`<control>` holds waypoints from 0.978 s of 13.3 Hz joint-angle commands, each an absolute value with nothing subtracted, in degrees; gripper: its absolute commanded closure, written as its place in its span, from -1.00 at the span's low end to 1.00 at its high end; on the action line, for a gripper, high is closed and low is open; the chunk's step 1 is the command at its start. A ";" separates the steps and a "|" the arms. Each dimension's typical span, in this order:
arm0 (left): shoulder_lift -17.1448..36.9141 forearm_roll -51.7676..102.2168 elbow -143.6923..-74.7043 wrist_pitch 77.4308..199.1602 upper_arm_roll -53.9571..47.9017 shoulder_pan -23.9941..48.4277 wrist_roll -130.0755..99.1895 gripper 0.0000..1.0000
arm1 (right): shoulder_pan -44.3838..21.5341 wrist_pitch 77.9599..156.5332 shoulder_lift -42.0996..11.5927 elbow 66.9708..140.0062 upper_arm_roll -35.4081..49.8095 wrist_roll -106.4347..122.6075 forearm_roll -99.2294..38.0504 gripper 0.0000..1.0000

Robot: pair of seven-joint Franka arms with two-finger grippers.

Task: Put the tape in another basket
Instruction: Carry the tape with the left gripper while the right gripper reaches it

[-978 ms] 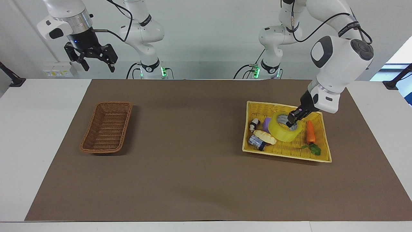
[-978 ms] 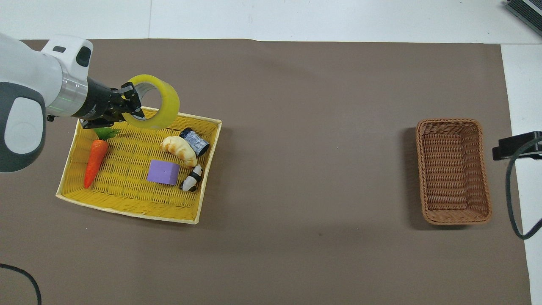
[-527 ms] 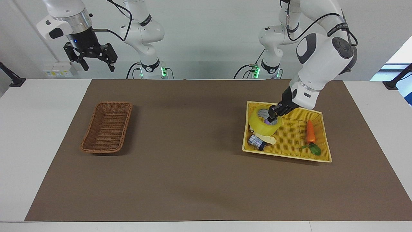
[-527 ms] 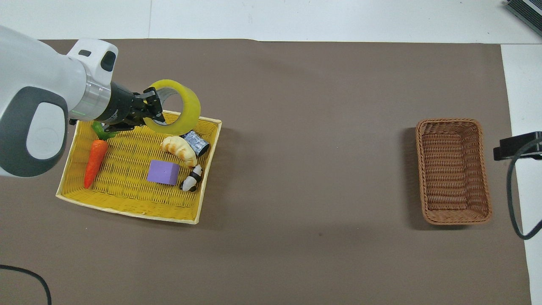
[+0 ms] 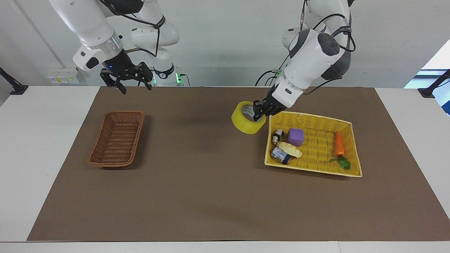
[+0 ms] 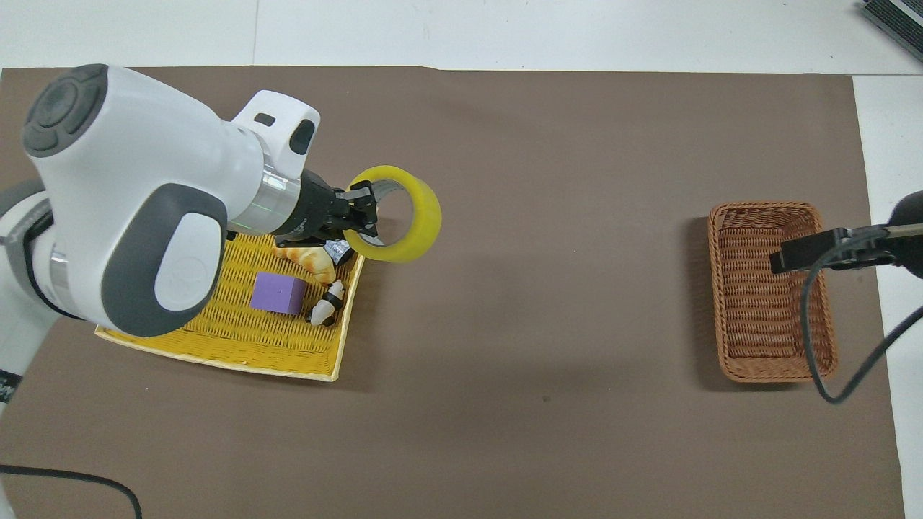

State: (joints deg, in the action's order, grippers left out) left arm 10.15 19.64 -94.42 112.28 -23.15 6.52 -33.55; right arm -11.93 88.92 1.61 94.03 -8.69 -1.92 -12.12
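The tape is a yellow roll with a pale core. My left gripper is shut on its wall and holds it in the air over the brown mat, just outside the yellow basket's rim toward the right arm's end. It also shows in the overhead view with the left gripper. The dark brown wicker basket stands empty at the right arm's end, also seen in the overhead view. My right gripper is open and empty, raised over the mat near that basket.
The yellow basket holds a purple cube, a carrot, a croissant, a small can and a panda figure. A brown mat covers the table between the baskets.
My left gripper has carried the tape up and out of the yellow basket toward the right arm's end. My right gripper has come lower and moved toward the table's middle.
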 commanded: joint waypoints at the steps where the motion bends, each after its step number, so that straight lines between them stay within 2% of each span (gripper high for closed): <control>1: 9.75 21.71 -96.85 117.84 -22.41 10.44 -33.84 1.00 | -14.32 93.32 0.27 96.23 -8.70 -3.52 -16.69 -1.00; 4: 10.46 21.80 -97.82 121.63 -22.41 13.35 -34.62 1.00 | -15.47 98.08 0.00 98.43 -8.70 -3.25 -24.75 -1.00; 9: 13.00 23.81 -98.26 128.57 -22.41 18.54 -37.26 1.00 | -15.56 99.58 -2.54 101.77 -8.70 3.40 -37.33 -1.00; 13: 13.36 29.35 -98.00 131.48 -22.59 19.94 -37.00 1.00 | -14.68 99.14 -3.43 103.71 -8.70 8.95 -39.11 -1.00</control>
State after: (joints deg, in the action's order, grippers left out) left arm 13.81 26.75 -98.05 129.13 -23.16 18.38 -36.94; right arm -15.71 98.39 -4.12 101.56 -8.85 5.55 -37.58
